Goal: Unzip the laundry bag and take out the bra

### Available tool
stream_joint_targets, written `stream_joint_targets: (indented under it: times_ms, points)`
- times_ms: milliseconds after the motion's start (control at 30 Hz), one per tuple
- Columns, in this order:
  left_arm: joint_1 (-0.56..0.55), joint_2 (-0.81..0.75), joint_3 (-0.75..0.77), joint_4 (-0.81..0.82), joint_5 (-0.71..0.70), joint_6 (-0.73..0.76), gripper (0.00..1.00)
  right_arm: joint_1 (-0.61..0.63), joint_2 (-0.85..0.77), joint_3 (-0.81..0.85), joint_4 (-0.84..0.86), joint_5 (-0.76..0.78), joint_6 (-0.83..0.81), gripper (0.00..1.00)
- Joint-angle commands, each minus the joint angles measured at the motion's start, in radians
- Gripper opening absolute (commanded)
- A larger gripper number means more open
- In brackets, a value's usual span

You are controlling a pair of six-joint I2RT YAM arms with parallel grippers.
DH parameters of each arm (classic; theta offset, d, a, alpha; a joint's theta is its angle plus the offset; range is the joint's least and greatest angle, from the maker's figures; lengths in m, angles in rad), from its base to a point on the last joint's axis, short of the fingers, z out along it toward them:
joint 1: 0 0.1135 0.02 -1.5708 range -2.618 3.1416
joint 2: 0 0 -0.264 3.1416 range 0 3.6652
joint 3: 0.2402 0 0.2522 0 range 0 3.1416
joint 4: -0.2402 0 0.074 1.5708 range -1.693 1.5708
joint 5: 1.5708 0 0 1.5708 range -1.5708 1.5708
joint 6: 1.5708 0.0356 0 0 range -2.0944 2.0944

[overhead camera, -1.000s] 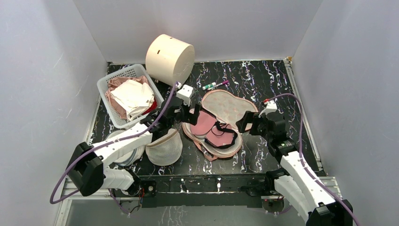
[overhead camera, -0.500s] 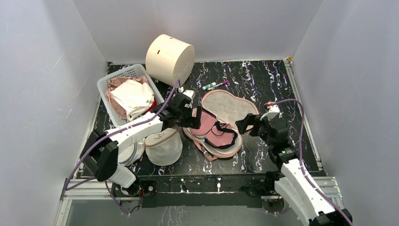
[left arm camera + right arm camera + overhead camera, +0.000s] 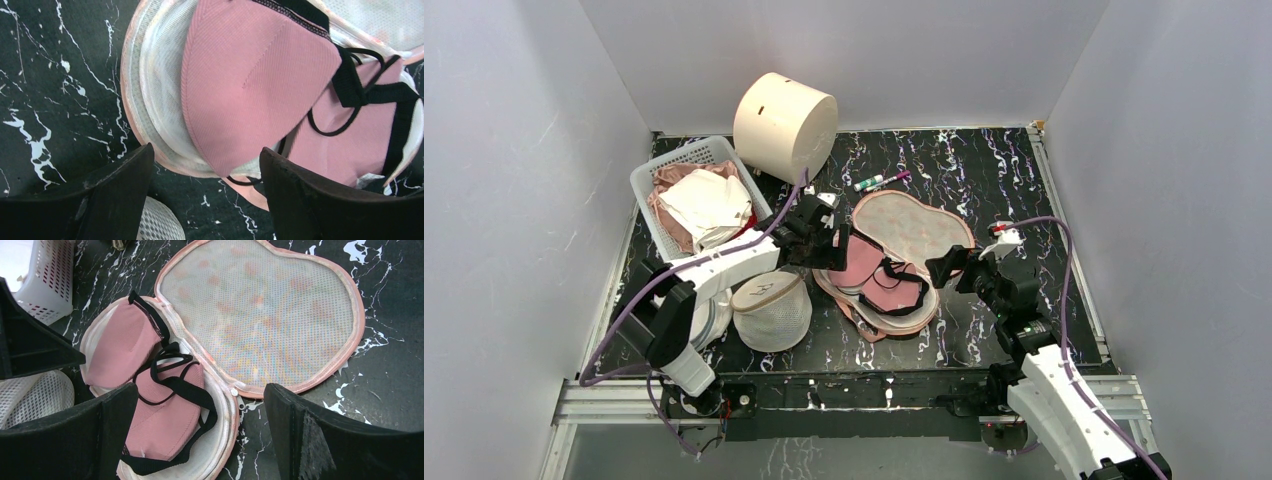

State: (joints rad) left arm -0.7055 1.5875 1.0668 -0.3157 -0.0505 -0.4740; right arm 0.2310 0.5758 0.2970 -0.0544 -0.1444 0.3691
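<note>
Bright, even diffuse light, faint soft shadows, top view sharp, wrist views slightly soft

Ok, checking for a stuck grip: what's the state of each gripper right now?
Left gripper: open, holding nothing.
Right gripper: open, holding nothing.

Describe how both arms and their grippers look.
Both arms, left arm and right arm, have white links, black joints and a purple cable looping along them. The left gripper and right gripper carry two broad, matte black wedge fingers each.
</note>
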Motion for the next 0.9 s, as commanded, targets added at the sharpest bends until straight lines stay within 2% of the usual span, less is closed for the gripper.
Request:
stream_joint_targets:
  times_ms: [0,133,300,433,467,867]
  points:
    - [0.024,0.04,0.049,0.009,0.049,0.011,0.7,-0.001,-0.021,0.01,0.045,0.014,0.002,0.98]
    - [0.039,0.094,0.076,0.017,0.061,0.024,0.57,-0.002,-0.043,0.006,0.044,0.01,0.003,0.98]
    - [0.047,0.142,0.09,0.035,0.074,0.039,0.54,-0.001,-0.046,0.004,0.047,0.006,0.002,0.98]
    - [0.047,0.171,0.091,0.049,0.098,0.043,0.46,-0.001,-0.042,0.005,0.047,0.003,0.003,0.98]
    - [0.048,0.187,0.088,0.065,0.127,0.037,0.41,-0.002,-0.039,0.005,0.048,0.001,0.003,0.98]
    - [0.048,0.131,0.115,0.037,0.147,0.058,0.08,-0.002,-0.018,0.006,0.053,-0.004,0.003,0.98]
